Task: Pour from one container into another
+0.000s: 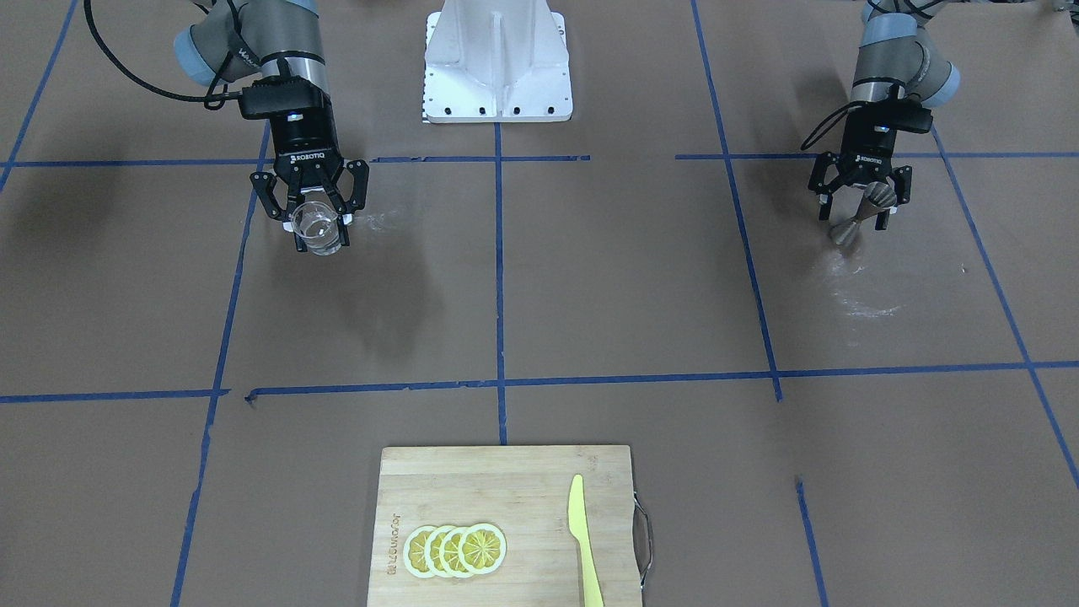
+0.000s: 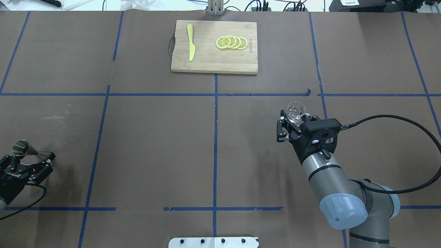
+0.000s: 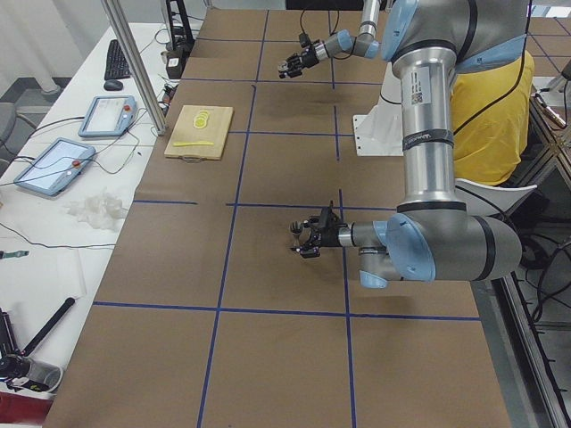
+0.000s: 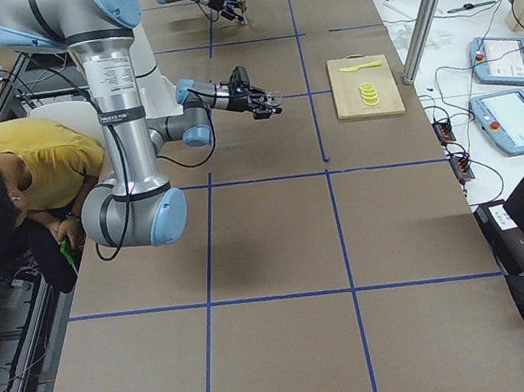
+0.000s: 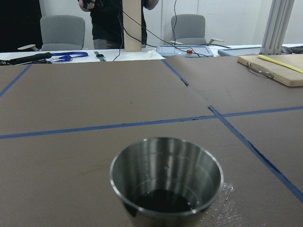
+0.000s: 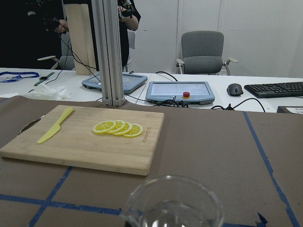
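The small clear glass (image 1: 317, 226) is held in my right gripper (image 1: 318, 229), which is shut on it and carries it a little above the table. The overhead view shows the glass (image 2: 296, 109) poking out ahead of that gripper (image 2: 296, 117). In the right wrist view only its rim (image 6: 173, 203) shows. The steel hourglass jigger (image 1: 861, 214) stands upright between the fingers of my left gripper (image 1: 858, 219), which is open around it low over the table. From above, the jigger (image 2: 21, 148) sits at the table's far left edge. Its open mouth (image 5: 165, 179) shows low in the left wrist view.
A wooden cutting board (image 1: 506, 497) lies at the table's far edge from the robot, bearing lemon slices (image 1: 455, 550) and a yellow knife (image 1: 582, 539). Wet smears (image 1: 851, 291) mark the paper near the jigger. The robot's white base (image 1: 497, 63) stands between the arms.
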You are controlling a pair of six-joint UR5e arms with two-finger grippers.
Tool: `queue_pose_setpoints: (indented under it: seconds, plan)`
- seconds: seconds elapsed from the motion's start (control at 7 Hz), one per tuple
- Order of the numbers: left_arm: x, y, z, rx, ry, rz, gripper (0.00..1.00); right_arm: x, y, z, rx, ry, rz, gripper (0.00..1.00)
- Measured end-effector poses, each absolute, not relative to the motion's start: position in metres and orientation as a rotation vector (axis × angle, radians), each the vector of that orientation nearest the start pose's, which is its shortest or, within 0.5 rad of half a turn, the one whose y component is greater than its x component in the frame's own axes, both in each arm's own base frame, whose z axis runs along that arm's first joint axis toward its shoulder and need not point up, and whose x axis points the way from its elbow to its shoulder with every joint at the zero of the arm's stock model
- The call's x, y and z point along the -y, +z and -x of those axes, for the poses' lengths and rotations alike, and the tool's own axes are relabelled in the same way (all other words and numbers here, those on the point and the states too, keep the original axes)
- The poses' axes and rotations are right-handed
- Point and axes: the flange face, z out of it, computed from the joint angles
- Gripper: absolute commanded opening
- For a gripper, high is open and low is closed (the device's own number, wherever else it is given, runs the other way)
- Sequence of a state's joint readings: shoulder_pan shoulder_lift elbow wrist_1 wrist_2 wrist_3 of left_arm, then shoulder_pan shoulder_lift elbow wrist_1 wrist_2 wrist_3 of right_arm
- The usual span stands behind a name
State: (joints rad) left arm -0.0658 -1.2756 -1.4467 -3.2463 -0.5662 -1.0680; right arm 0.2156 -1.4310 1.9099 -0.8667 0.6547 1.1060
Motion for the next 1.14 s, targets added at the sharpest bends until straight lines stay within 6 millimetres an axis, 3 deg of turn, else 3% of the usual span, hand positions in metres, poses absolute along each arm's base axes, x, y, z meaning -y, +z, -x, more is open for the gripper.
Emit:
queue_pose_setpoints:
  seconds: [0.29,0.57,1.14]
  plan:
    - [0.232,0.654,-0.294,-0.855,-0.264,-1.128,0.99,0.315,0.331,0.444,0.761,0.334,-1.115,0.0]
    - [0.223,0.668,-0.259,-0.871,-0.244,-1.116,0.99,0.316,0.33,0.444,0.76,0.337,-1.117,0.0]
    - [0.2,0.675,-0.26,-0.912,-0.167,-1.075,0.99,0.316,0.331,0.444,0.756,0.338,-1.119,0.0]
